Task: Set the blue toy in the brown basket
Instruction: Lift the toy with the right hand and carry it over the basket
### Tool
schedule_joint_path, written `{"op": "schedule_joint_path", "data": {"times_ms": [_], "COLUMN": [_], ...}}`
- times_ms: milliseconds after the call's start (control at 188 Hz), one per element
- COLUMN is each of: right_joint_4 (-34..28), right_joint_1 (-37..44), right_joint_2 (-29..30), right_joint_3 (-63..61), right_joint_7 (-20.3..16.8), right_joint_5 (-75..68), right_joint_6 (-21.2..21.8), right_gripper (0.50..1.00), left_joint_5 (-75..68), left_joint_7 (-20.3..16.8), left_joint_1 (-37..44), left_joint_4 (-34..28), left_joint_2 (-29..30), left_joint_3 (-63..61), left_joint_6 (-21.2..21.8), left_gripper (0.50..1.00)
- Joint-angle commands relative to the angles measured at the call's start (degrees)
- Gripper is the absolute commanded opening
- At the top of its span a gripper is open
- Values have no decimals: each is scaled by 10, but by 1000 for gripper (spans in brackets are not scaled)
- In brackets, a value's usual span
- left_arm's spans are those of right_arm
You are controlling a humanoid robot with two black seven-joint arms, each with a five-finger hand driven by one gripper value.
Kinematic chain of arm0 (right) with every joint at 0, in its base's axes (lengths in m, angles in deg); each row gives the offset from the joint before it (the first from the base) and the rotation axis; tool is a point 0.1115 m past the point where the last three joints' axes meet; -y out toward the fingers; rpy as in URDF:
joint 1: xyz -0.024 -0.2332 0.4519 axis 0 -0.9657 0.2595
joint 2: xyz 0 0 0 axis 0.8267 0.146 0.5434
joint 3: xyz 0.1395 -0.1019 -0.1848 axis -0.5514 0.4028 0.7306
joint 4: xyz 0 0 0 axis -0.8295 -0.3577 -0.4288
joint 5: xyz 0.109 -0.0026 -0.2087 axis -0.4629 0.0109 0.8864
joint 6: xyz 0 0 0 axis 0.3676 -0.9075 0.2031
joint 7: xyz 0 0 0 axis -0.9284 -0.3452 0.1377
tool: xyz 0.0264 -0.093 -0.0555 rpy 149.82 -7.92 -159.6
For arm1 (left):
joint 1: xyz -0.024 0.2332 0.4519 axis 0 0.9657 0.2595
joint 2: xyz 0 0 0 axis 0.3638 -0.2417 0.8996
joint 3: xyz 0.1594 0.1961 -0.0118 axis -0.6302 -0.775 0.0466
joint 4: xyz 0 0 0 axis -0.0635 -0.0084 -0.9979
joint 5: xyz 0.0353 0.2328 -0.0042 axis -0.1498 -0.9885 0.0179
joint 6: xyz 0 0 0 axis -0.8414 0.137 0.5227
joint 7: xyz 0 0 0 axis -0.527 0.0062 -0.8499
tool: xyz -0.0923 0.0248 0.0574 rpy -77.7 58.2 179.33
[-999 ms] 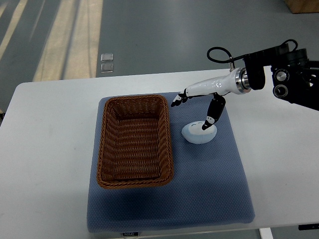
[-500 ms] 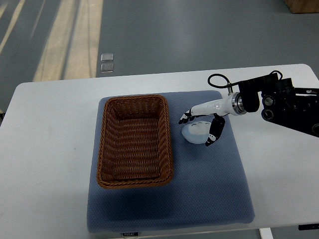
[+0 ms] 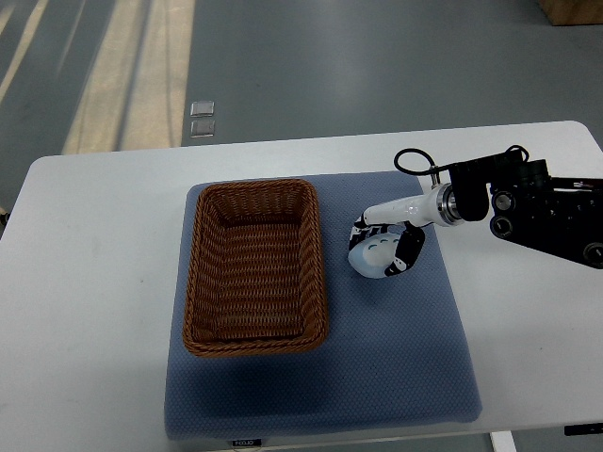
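A pale blue rounded toy [image 3: 376, 255] lies on the blue mat [image 3: 320, 377], just right of the brown wicker basket [image 3: 254, 266]. My right hand [image 3: 380, 246] comes in from the right edge and is wrapped around the toy: its black-tipped fingers [image 3: 359, 229] curl over the far-left side and the thumb presses the near-right side. The toy still rests on the mat. The basket holds nothing. The left arm does not show.
The mat covers the middle of a white table [image 3: 85, 282]. The right arm's black forearm and a looped cable [image 3: 412, 160] hang over the table's right part. Grey floor lies beyond the far edge.
The right hand has dropped from above the toy and its fingers have closed around it. The forearm shifted lower and slightly nearer. The toy has barely moved.
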Motion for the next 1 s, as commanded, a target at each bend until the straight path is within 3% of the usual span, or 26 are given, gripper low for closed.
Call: {"op": "schedule_joint_path", "data": {"times_ms": [0,144,404,723,994], "right_joint_4": [1,1,1,2,17], "right_joint_1": [-2,-1,14,96,126], "right_joint_2": [1,0,-11,-20,56], "right_joint_3": [1,1,-4,-12,-64], "right_joint_7": [0,1,3,8,18], "right_joint_5": [0,1,-5,-19,-52], "right_joint_6": [3,6,9,0,-23], "right_gripper": [646,500,500,500,500], "left_joint_5": [0,0,0,0,0], "left_joint_7": [-1,-1,-1,0,0], "left_joint_1": [0,0,0,0,0], "left_joint_4": [-1,-1,-1,0,0], "left_joint_2": [0,0,0,0,0], "left_joint_3": [0,0,0,0,0], "left_joint_6": [0,0,0,0,0], "left_gripper": [1000,1000,1000,1000,1000]}}
